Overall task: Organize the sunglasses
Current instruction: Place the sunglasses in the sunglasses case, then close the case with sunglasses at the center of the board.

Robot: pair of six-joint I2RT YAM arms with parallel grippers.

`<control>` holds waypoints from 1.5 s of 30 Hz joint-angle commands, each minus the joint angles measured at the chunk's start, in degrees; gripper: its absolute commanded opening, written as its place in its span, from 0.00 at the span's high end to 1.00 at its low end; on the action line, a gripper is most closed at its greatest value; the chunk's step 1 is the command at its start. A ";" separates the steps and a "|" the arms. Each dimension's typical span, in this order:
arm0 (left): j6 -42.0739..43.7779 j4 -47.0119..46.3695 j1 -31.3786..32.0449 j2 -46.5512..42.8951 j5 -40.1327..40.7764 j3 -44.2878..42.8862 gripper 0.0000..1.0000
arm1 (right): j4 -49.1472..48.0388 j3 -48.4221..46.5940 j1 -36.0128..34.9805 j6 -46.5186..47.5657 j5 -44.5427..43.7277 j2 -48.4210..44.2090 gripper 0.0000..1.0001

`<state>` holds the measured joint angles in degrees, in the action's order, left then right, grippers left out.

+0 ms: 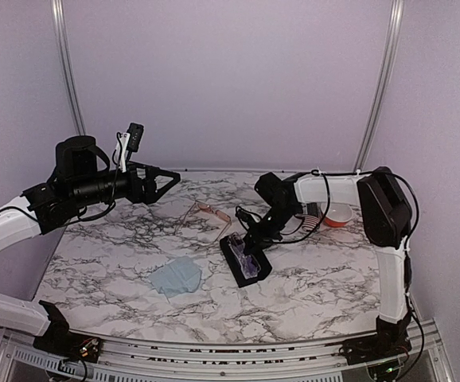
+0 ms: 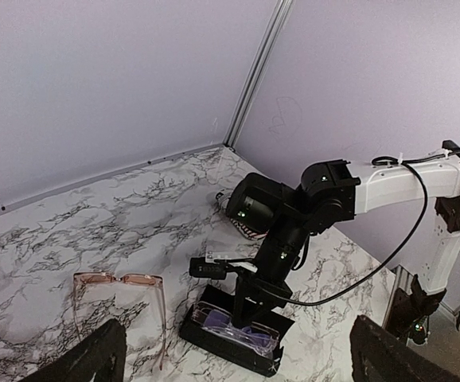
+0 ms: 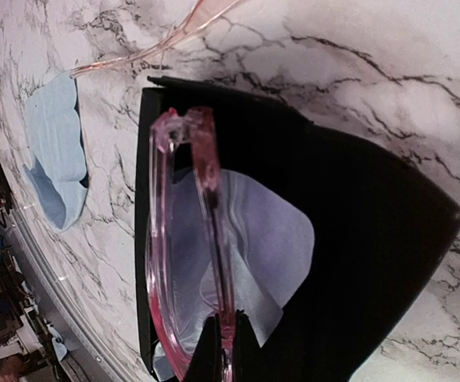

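Note:
The clear pale-lilac sunglasses [image 2: 231, 328] lie folded in the open black case [image 1: 244, 261], over a pale cloth liner. My right gripper [image 1: 250, 251] reaches down into the case and is shut on the thin folded temple of these sunglasses [image 3: 214, 239]; its fingertips [image 3: 212, 350] pinch the temple at the bottom of the right wrist view. The wire-framed sunglasses [image 1: 208, 213] with pinkish lenses lie unfolded on the marble table, left of the case [image 2: 206, 334]. My left gripper [image 1: 166, 180] hangs open well above the table, apart from both pairs, its fingers [image 2: 87, 358] wide.
A light blue cloth [image 1: 176, 278] lies on the table front-left of the case. A stars-and-stripes case [image 1: 312, 219] and a red-and-white bowl [image 1: 338, 214] sit at the back right behind the right arm. Purple walls close in the back and sides.

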<state>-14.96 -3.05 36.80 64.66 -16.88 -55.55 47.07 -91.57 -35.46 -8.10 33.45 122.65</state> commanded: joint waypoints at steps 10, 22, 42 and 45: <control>0.81 1.24 -0.18 -0.95 -0.25 -1.53 0.01 | -1.36 1.54 0.56 0.75 7.49 1.02 0.93; 1.05 2.15 -0.15 -0.10 -0.05 -2.10 0.01 | 4.19 -0.98 0.49 0.80 2.47 -5.03 0.76; -7.38 9.47 11.14 14.52 14.70 -1.35 0.40 | -0.81 5.00 -7.14 -1.27 -24.81 -13.65 0.96; -9.70 8.15 12.18 18.78 14.39 -0.95 0.47 | -3.79 7.26 -7.56 -1.85 -25.00 -15.07 0.98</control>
<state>-20.25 5.45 47.88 79.31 -3.86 -57.71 48.23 -86.26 -42.72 -8.64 12.51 110.74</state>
